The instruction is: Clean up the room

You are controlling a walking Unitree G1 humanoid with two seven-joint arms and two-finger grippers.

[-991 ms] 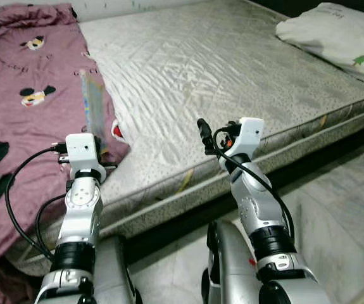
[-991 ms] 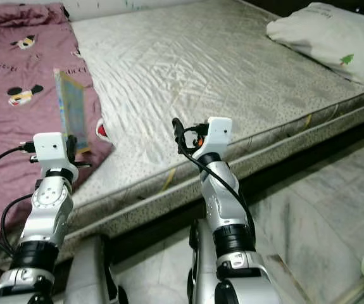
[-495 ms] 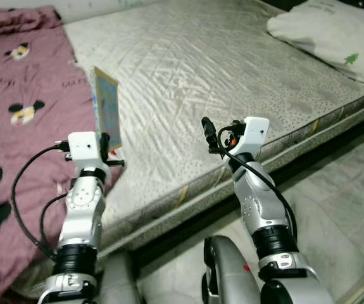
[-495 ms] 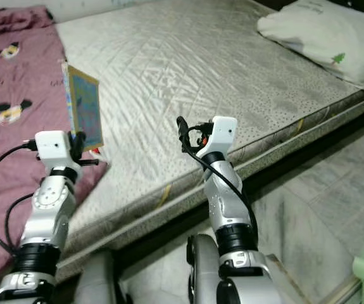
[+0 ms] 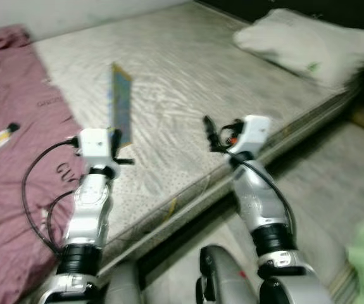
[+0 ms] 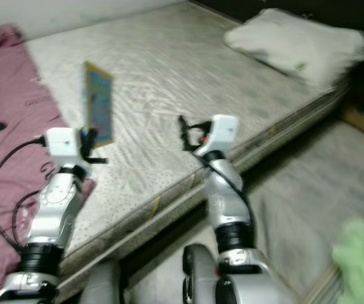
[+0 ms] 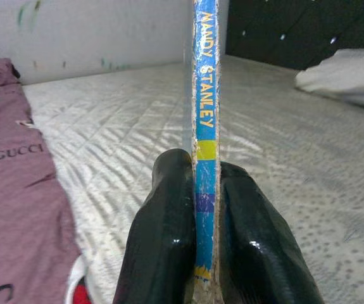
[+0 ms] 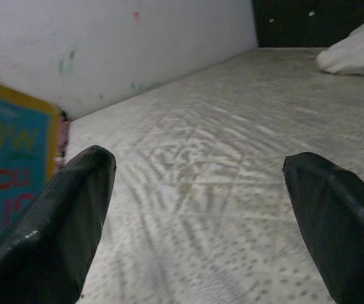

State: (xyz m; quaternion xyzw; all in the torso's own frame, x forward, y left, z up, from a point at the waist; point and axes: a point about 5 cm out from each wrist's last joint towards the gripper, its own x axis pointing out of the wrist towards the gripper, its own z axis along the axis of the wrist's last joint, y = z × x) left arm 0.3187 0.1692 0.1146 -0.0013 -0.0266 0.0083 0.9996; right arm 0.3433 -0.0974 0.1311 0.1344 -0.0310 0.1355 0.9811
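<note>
the left tool (image 7: 197, 221) is clamped on a thin blue book with a yellow border (image 5: 121, 104), its two black fingers (image 7: 163, 234) pressed against the book's flat sides near the lower end. the book stands upright and edge-on to the wrist camera, so its blue spine shows yellow lettering running along it. in the head views the book rises above the white camera block of the left silver arm (image 5: 88, 209), held in the air over the near part of the grey-white quilted mattress (image 5: 188, 82), close to where the mattress meets the mauve blanket with cartoon mouse prints (image 5: 11, 145).

the right tool (image 8: 200, 221) has its fingers spread wide apart with nothing between them. it is raised in front of the robot over the near edge of the mattress, on the right silver arm (image 5: 257, 202), and its wrist camera looks across the bare mattress toward a pale wall. the yellow-edged blue cover of the book shows at one side of that view, beside one finger.

the blanket lies along the left side of the bed and hangs over its near edge. a white pillow with a small green mark (image 5: 302, 44) sits at the far right corner of the mattress. below the bed edge is a grey tiled floor (image 5: 321, 196), and a blurred pale green object (image 6: 359, 266) shows at the lower right; what it is cannot be made out. the head views are somewhat blurred.
</note>
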